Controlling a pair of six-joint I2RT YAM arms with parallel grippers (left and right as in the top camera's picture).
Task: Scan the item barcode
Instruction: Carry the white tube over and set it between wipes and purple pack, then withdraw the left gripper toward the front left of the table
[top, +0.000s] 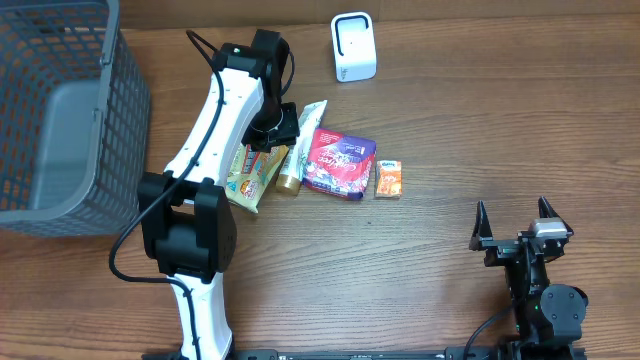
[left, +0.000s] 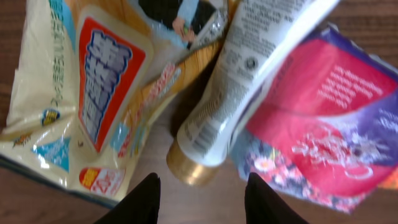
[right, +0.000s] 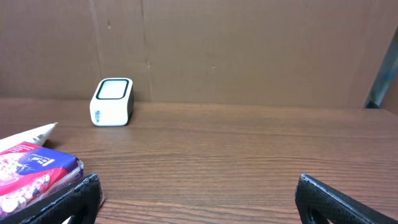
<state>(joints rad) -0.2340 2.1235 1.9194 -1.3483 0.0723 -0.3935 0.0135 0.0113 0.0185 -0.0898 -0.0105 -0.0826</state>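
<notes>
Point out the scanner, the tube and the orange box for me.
scanner (top: 353, 47), overhead view, on its white top face.
tube (left: 249, 68), left wrist view, on the white printed body above the gold cap.
orange box (top: 389, 179), overhead view, on the middle of its top face.

You see the white scanner (right: 112, 101) at upper left, standing on the wooden table (right: 236, 143) near the brown back wall (right: 249, 50). At the lower left edge lies a red-and-purple packet (right: 28, 177), a white pointed tip (right: 34, 134) just above it — and along the bottom the right gripper (right: 199, 202) shows black fingertips (right: 78, 198) spread wide.
</notes>
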